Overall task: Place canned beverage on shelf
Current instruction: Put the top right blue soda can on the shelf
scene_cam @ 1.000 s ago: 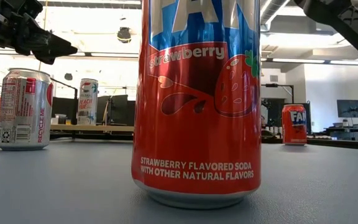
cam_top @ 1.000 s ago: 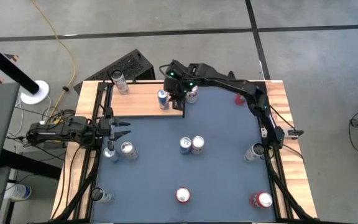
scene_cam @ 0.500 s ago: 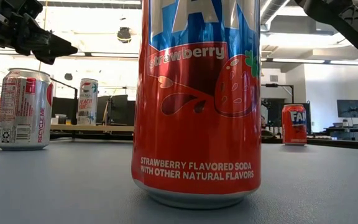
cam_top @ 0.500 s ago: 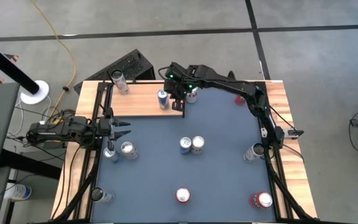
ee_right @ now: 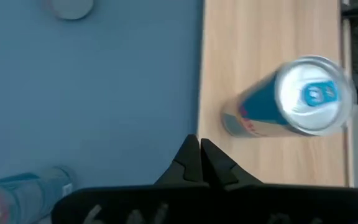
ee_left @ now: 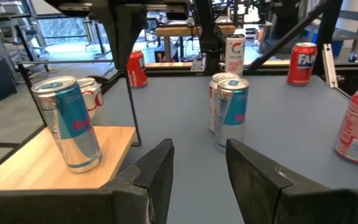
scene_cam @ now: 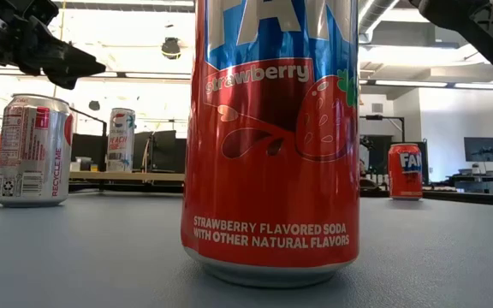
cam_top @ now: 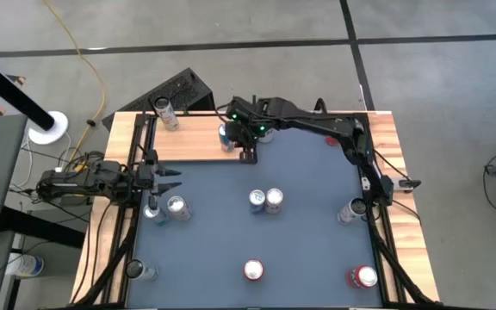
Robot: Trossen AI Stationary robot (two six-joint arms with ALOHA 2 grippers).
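The shelf, a light wood board on thin black posts, stands at the table's far left. A blue-and-silver can stands upright on its base on the board; it also shows in the right wrist view and the left wrist view. My right gripper is shut and empty, pointing down beside that can over the board's edge. My left gripper is open and empty at the table's left edge. A second can stands at the shelf's far left corner.
Two cans stand together mid-table, and a red-and-white can stands right of the shelf. More cans stand near the left gripper, at the near edge and at the right. A strawberry soda can fills the low view.
My right arm has shifted a little toward the table's near edge, closer over the blue-and-silver can on the shelf. The can stays upright in place.
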